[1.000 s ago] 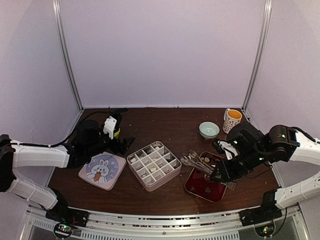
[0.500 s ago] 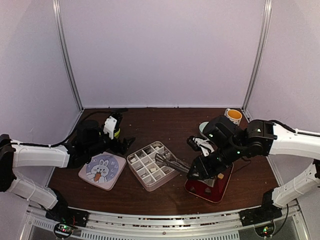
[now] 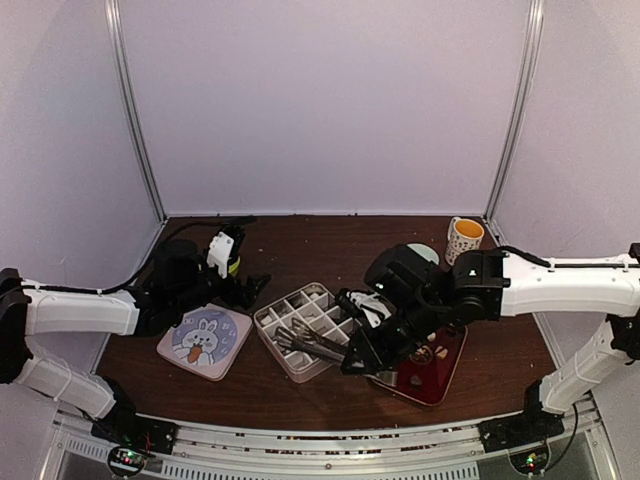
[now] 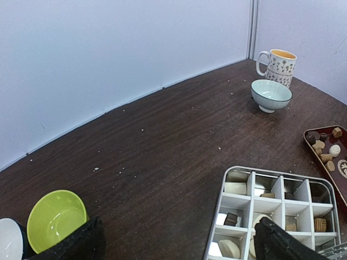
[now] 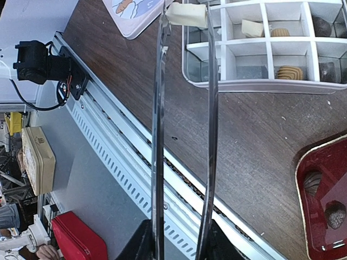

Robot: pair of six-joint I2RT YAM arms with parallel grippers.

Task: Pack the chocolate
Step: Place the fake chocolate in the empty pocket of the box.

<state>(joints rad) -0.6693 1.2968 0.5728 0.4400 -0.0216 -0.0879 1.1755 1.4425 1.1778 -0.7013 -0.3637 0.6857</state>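
R wrist cam shows what top cam can't: tongs [image 5: 209, 108] tips pinch a cream-white chocolate piece [image 5: 186, 14] over a corner of the divided box [image 5: 260, 84]. R gripper [image 5: 179, 238] fingers clamp the tongs. L gripper [image 4: 179, 244] fingers are apart, box rim just inside its right finger, bare table [image 4: 162, 135] ahead.

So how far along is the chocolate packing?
Partly done: several cells of the divided box already hold pieces. In hand: the right gripper squeezes tongs gripping a cream piece over the box's corner. To do: more chocolates lie on the red tray, and many cells are empty.
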